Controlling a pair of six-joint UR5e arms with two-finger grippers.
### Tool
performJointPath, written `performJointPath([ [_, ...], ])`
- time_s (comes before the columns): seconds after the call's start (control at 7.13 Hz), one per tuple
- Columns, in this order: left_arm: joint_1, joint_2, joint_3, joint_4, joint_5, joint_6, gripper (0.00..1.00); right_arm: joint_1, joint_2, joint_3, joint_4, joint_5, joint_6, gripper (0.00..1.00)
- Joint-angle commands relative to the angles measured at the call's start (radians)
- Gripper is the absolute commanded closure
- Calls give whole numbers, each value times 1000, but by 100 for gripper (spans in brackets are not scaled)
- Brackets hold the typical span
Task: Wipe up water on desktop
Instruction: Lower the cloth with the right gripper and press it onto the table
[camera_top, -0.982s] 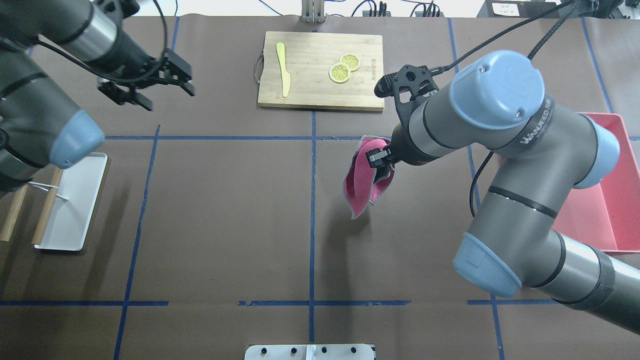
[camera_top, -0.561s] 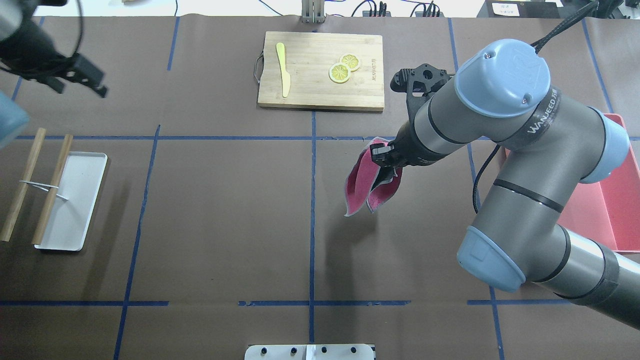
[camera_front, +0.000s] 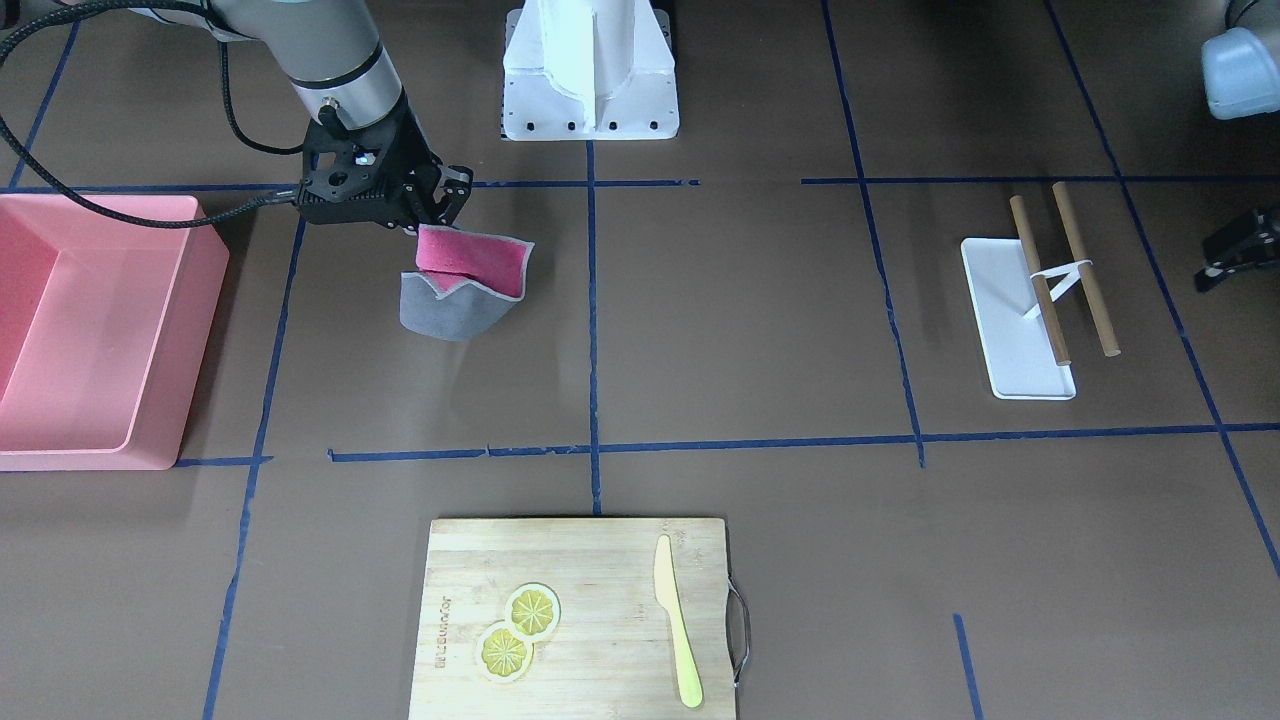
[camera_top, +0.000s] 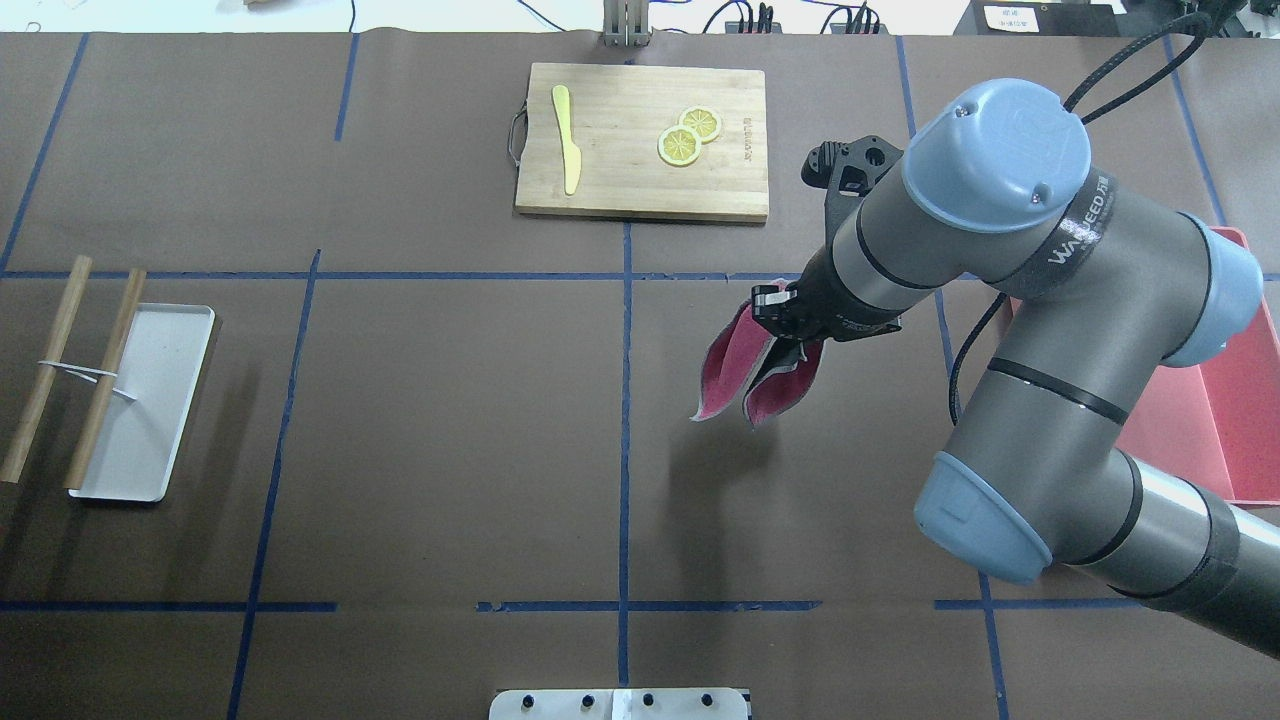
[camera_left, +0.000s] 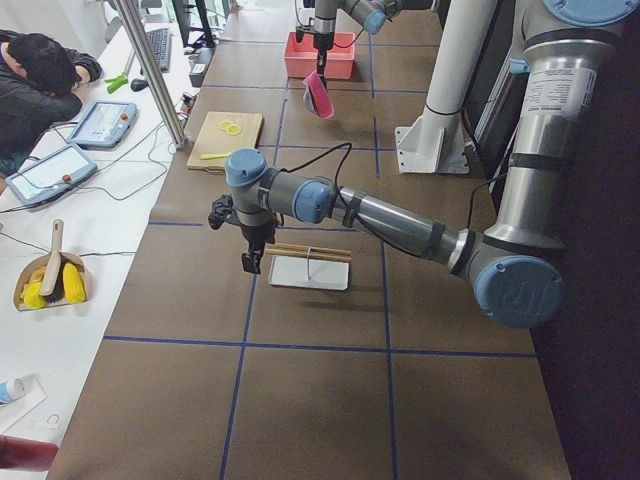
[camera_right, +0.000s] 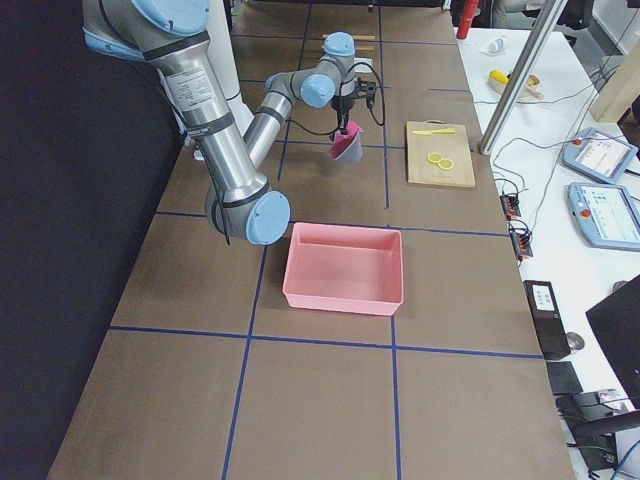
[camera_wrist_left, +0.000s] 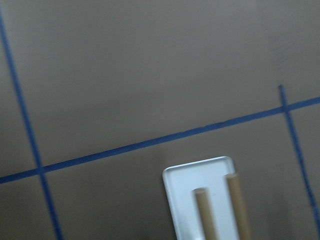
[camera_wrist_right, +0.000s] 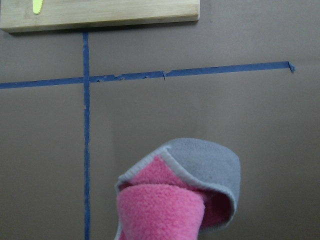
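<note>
Pink-grey cloth (camera_top: 735, 370) is pinched in the right gripper (camera_top: 783, 330), hung above the desktop (camera_top: 450, 420). Spread of the left gripper (camera_left: 250, 260) can't be told.

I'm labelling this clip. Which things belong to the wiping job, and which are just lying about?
Job: right claw, the pink and grey cloth it grips, desktop.
Lying about: cutting board, lemon slices, yellow knife, white tray, wooden sticks, pink bin.
</note>
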Motion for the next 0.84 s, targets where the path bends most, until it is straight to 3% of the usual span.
performJointPath([
  [0.0,-66,110,16,-1,-7,137,0,-57,-14,5,-24,-38,23,100],
  [0.28,-88,119,15,-1,-9,131,0,-214,-38,-7,-15,-180,117,100],
  [0.7,-88,119,15,0,-9,127,0,-244,10,-84,-6,-221,152,100],
])
